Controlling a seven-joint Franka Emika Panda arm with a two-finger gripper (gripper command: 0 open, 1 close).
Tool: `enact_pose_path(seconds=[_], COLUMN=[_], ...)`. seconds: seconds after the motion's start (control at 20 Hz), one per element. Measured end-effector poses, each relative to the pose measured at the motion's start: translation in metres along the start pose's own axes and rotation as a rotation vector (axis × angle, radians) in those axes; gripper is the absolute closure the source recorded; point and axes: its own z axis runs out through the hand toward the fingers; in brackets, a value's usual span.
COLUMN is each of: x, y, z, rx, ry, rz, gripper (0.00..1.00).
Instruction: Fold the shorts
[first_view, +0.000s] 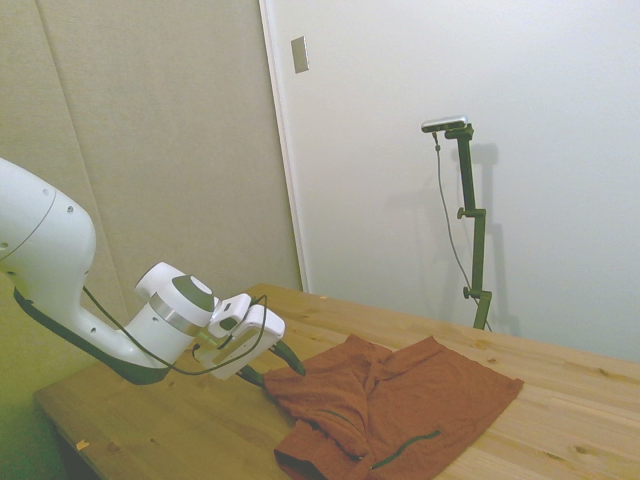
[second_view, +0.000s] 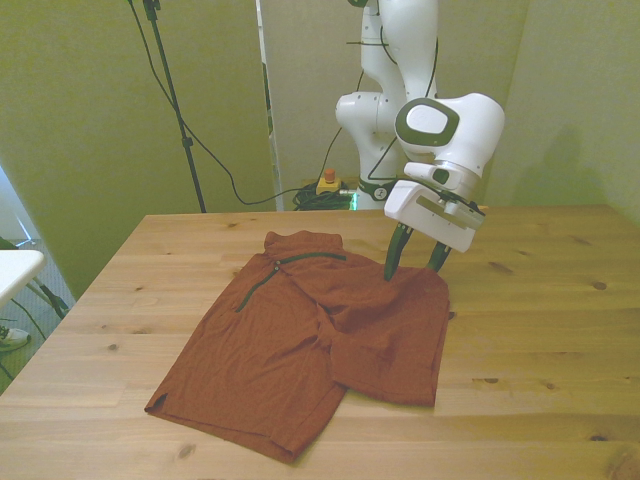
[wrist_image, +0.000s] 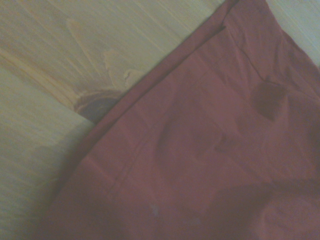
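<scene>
Shorts (second_view: 300, 340) of soft rust-orange cloth lie spread on the wooden table (second_view: 540, 330), near its middle and a little toward the front view's left. The fabric is thin and limp, rumpled into low ridges where one leg has been laid partly over the other, so the outline is an uneven, roughly four-sided patch with a doubled panel on the front view's right. A thin dark piping line runs in a bent stroke across the upper part. From the side view the shorts (first_view: 400, 405) show the same creased heap at the end near the arm and a flatter, smoother stretch beyond it. Close up, the wrist view gives a blurred red-orange sheet (wrist_image: 210, 150) with a stitched seam along its edge, lying flat on pale planks.

Over the far corner of the folded panel the gripper (second_view: 417, 262) points down, its two dark fingers (second_view: 394, 258) spread apart, tips at or just above the cloth; nothing sits between them. Whether they touch the fabric cannot be told. The white arm (first_view: 60, 270) slopes down to it. The table is light pine, knotty, with visible board joints.
</scene>
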Motion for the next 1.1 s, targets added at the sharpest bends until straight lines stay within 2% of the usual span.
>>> enact_pose_path(seconds=[1.1], x=[-0.0062], y=[-0.0008], z=[0.0100], rx=[-0.003], ry=[-0.026], rz=[-0.002], gripper=[1.00])
